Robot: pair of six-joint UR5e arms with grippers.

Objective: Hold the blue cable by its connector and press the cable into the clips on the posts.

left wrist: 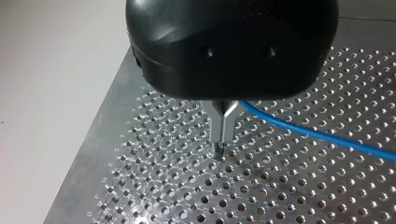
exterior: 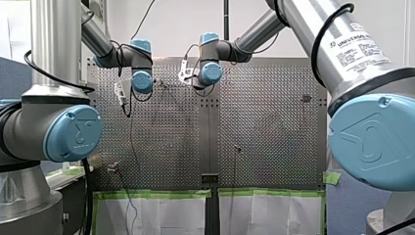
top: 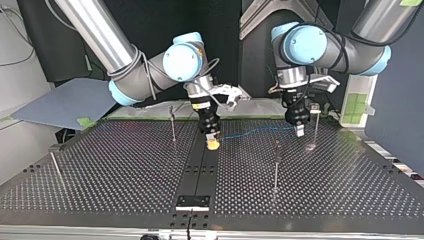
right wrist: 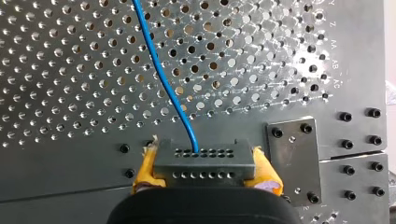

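Note:
The blue cable (top: pixel 255 131) hangs taut just above the perforated table (top: pixel 125 165) between my two grippers. My right gripper (right wrist: pixel 205 173), at the top view's middle (top: pixel 213 142), is shut with its yellow pads (right wrist: pixel 145 168) on the grey connector block (right wrist: pixel 204 158), from which the blue cable (right wrist: pixel 163 79) runs out ahead. My left gripper (left wrist: pixel 220 145), at the top view's right (top: pixel 299 131), has its metal fingers shut, tips just over the table; the cable (left wrist: pixel 317 136) leaves from between them to one side. No clip holds the cable.
Thin posts stand on the table: one (top: pixel 172 122) beside my right gripper, one (top: pixel 276 160) nearer the camera between the grippers, one (top: pixel 315 122) beside my left gripper, one (top: pixel 55 162) far off. A black plate strip (top: pixel 200 170) runs down the table's middle.

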